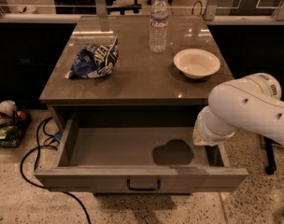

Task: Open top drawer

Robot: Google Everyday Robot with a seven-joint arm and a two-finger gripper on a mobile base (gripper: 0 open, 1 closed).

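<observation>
The top drawer [86, 177] is a wide grey drawer pulled far out from under the tabletop. Its plain grey inside holds nothing, only the arm's shadow [173, 152]. A small black bar handle [143, 185] sits at the centre of its flat front. My white arm [247, 107] comes in from the right. My gripper [205, 135] is at the arm's lower end, over the drawer's right side wall, mostly hidden by the arm and not on the handle.
On the tabletop [142, 80] lie a crumpled blue chip bag [94, 59], an upright water bottle [159, 23] and a white bowl [196, 63]. A black cable [32, 153] runs over the floor at the left, next to some clutter [6, 120].
</observation>
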